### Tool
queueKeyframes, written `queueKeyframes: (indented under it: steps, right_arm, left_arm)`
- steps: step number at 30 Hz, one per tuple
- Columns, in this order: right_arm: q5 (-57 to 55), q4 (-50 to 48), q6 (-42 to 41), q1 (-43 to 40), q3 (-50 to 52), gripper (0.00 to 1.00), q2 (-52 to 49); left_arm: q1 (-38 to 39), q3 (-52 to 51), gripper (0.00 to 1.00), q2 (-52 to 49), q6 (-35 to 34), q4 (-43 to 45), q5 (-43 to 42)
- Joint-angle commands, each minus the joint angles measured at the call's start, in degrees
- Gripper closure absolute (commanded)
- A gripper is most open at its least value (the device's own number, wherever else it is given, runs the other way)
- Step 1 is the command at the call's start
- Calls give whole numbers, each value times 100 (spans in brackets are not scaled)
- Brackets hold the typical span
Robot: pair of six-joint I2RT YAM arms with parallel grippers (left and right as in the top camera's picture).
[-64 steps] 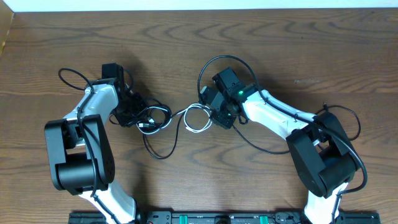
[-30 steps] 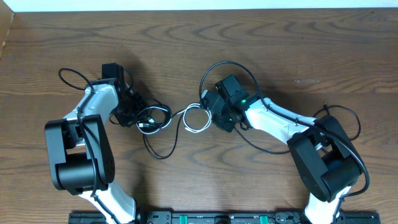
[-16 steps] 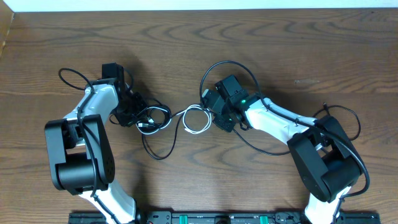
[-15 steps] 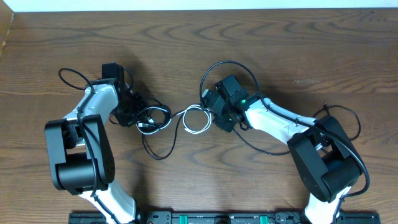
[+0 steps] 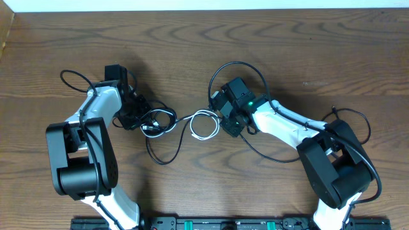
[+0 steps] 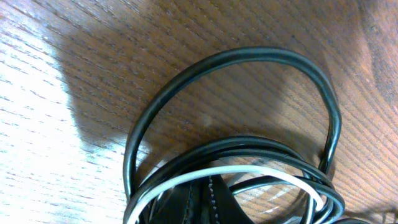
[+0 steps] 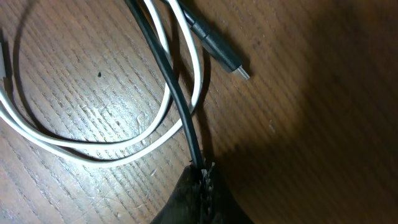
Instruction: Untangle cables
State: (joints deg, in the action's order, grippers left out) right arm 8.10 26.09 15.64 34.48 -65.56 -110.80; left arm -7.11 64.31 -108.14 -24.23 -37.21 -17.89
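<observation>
**Both pincers closed at the tangle**

The wooden table [image 5: 287, 38] fills the overhead view. The left arm [image 5: 83, 147] reaches in from lower left, the right arm [image 5: 287, 124] from lower right.

The black cable [image 7: 174, 93] is bunched left of centre, with a loop sagging below. The white cable [image 7: 112, 162] coils at centre.

The right gripper [image 7: 202, 177] is shut tight on the black cable, near its plug [image 7: 217, 46]. The left gripper [image 6: 202, 193] is closed amid the bunch; which strand it pinches cannot be told.
</observation>
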Motion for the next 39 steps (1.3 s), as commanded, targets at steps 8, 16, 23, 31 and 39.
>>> queueKeyframes:
  steps: [8,16,23,31,39]
  right_arm:
    - [-262,551,-59,28,271,99,-280]
    - [-293,599,-909,-20,269,99,-267]
    - [-817,815,-1899,-26,269,99,-238]
    - [-599,892,-1379,-20,269,99,-247]
    - [-597,962,-1735,-48,267,99,-214]
  left_arm:
    - [-31,-72,92,-83,-48,11,59]
    - [-31,-72,92,-83,-52,369,57]
    - [-31,-72,92,-83,-48,682,68]
    - [-28,-72,92,-83,39,686,101]
    - [-28,-72,92,-83,146,673,96]
